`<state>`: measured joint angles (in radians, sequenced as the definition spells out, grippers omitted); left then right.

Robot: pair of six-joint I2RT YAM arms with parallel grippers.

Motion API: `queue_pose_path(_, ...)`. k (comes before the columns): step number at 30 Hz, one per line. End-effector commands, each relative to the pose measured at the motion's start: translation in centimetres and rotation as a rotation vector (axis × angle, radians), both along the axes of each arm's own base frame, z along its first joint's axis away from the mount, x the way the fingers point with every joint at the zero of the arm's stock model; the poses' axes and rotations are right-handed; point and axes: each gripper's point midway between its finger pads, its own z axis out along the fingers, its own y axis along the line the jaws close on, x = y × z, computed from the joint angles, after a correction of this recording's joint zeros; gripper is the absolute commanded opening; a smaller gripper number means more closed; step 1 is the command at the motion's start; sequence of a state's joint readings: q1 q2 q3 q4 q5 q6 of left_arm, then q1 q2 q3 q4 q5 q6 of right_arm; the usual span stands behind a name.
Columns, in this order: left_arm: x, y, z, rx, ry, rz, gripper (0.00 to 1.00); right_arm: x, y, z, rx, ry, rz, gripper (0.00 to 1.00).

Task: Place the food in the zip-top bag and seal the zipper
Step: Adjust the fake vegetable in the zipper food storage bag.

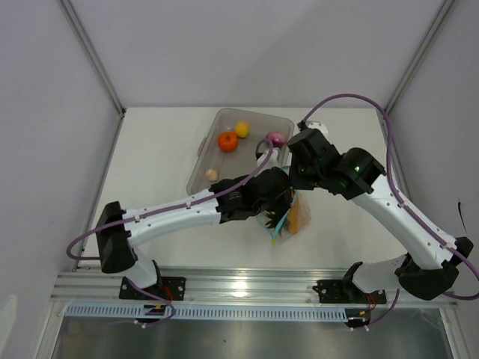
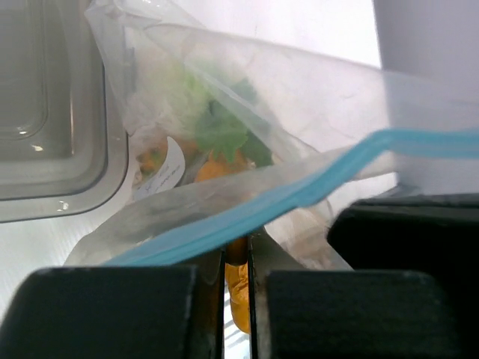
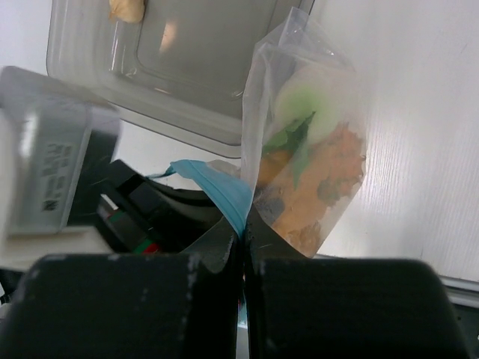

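A flat white table in the middle. Plain pale walls at the back and on both sides. Two thin grey metal bars slanting up in the corners. Along the near edge, a shiny silver rail, then a white strip with little slots. Lowest down, a dull grey surface. Soft, even light all over.

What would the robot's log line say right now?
left gripper: shut on zip-top bag | right gripper: shut on zipper | in bag: green sprig, orange pieces | in tray: tomato, lemon, onion
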<state>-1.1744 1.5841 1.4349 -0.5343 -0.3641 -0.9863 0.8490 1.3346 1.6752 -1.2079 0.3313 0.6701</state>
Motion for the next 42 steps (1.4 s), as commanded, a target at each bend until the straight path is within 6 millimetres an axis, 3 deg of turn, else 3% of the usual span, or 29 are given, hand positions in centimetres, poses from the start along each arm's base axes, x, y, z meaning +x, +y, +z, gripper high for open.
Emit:
queue_pose_path(1,0.6,-1.0,1.2,-0.015,-0.064,-0.034,0.01,-0.2,-0.6,1.3,0.041,-0.039,-0.034,0.00)
queue_pose_path(4,0.2,-0.7,1.6,-0.034,-0.117,-0.091,0.36,-0.3,-1.7,1.0,0.025,-0.041,-0.054,0.00)
queue_pose_path(5,-0.1,0.0,2.2,-0.050,-0.133,-0.097,0.64,-0.3,-2.0,1.0,0.023,-0.044,-0.057,0.00)
queue_pose_path(6,-0.2,0.6,2.0,-0.048,-0.139,-0.093,0.75,-0.4,-2.4,1.0,0.024,-0.043,-0.061,0.00)
queue_pose_path(7,-0.1,1.3,1.9,-0.037,-0.153,-0.084,0.82,-0.3,-2.9,0.9,0.020,-0.044,-0.072,0.00)
queue_pose_path(8,-0.2,1.9,3.2,-0.065,-0.177,-0.081,0.92,-0.4,-3.2,0.7,0.019,-0.042,-0.072,0.00)
queue_pose_path(10,-0.4,3.0,2.6,-0.055,-0.190,-0.076,0.98,-0.2,-3.9,0.7,0.010,-0.044,-0.081,0.00)
queue_pose_path(11,-0.6,3.7,4.2,-0.093,-0.212,-0.072,0.99,-0.3,-4.1,0.6,0.007,-0.041,-0.083,0.00)
queue_pose_path(13,-0.9,4.7,3.7,-0.100,-0.236,-0.076,0.99,-0.2,-4.4,0.7,0.003,-0.048,-0.083,0.00)
queue_pose_path(18,-1.5,7.2,7.6,-0.182,-0.336,-0.079,1.00,-0.3,-4.7,0.2,-0.021,-0.042,-0.070,0.00)
queue_pose_path(24,-2.1,7.7,12.2,-0.220,-0.451,-0.162,1.00,-0.1,-4.6,0.1,-0.036,-0.050,-0.046,0.00)
queue_pose_path(25,-2.1,6.9,11.5,-0.195,-0.439,-0.198,0.99,-0.1,-4.5,0.0,-0.036,-0.050,-0.038,0.00)
queue_pose_path(26,-2.2,6.6,12.2,-0.194,-0.425,-0.228,1.00,-0.2,-4.2,0.2,-0.016,-0.057,-0.026,0.00)
queue_pose_path(28,-2.0,5.6,10.3,-0.142,-0.363,-0.249,0.99,-0.2,-4.0,-0.1,-0.013,-0.051,-0.017,0.00)
queue_pose_path(31,-1.9,5.9,9.8,-0.143,-0.365,-0.232,1.00,-0.4,-4.1,0.0,-0.018,-0.054,-0.015,0.00)
queue_pose_path(32,-1.8,6.0,11.2,-0.184,-0.391,-0.224,0.99,-0.5,-4.3,0.0,-0.025,-0.053,-0.017,0.00)
queue_pose_path(36,-0.2,7.1,13.6,-0.236,-0.457,-0.197,1.00,-0.6,-5.7,0.4,-0.064,-0.066,-0.049,0.00)
queue_pose_path(41,2.8,8.0,13.9,-0.197,-0.441,-0.217,0.97,-1.0,-8.1,0.5,-0.137,-0.068,-0.097,0.00)
queue_pose_path(42,4.2,8.4,14.1,-0.180,-0.450,-0.202,0.97,-1.0,-8.6,0.5,-0.145,-0.069,-0.106,0.00)
